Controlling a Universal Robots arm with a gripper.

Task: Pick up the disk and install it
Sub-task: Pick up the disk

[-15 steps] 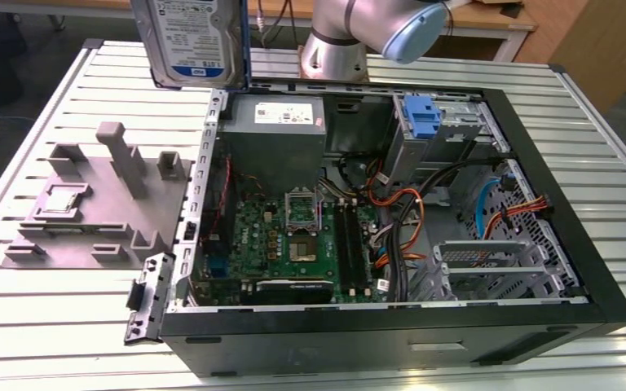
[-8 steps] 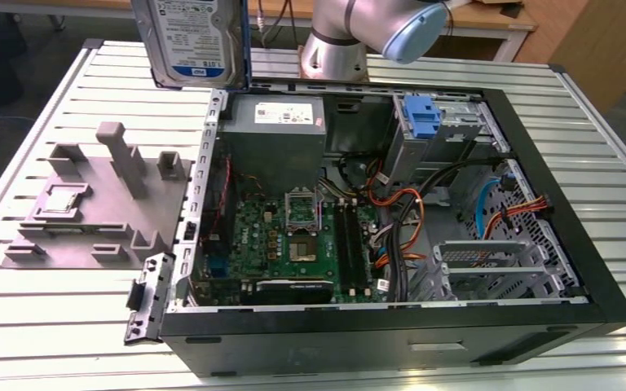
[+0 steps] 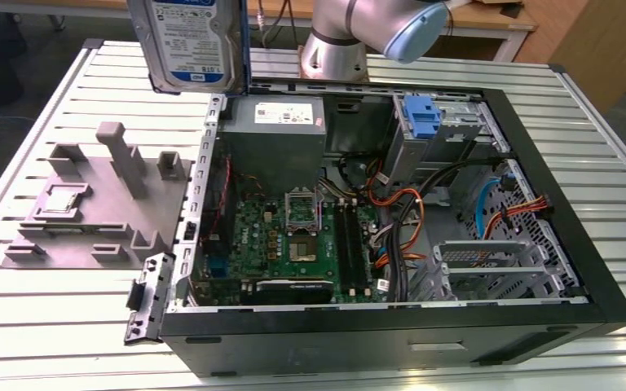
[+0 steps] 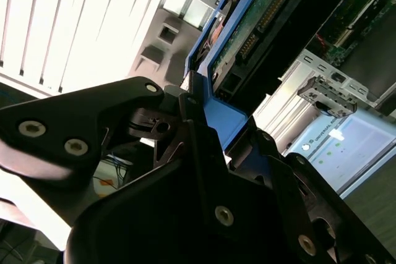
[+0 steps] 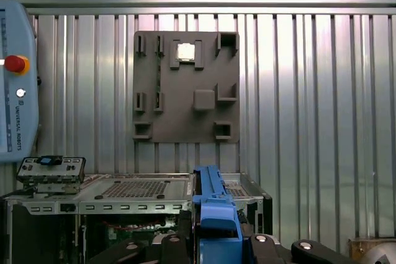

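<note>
disk (image 3: 193, 41) held upright in the air above the far corner of the open computer case (image 3: 400, 334), toward the exterior view's left. second wrist view: fingers (image 4: 197, 134) closed on the disk's blue frame, one on each side.

Disk (image 3: 193, 45): flat silver hard drive, white-and-blue label, blue plastic carrier along its edge; up in the air, standing upright on edge in the exterior view, label face toward that camera; in the second wrist view the disk (image 4: 247, 35) shows its green circuit-board side, with the blue carrier end seated between the black fingers (image 4: 199, 146) and gripped there; the body runs out well beyond the fingertips; in the first wrist view the disk (image 5: 213, 214) is edge-on, a blue strip rising from between the fingers.
</note>
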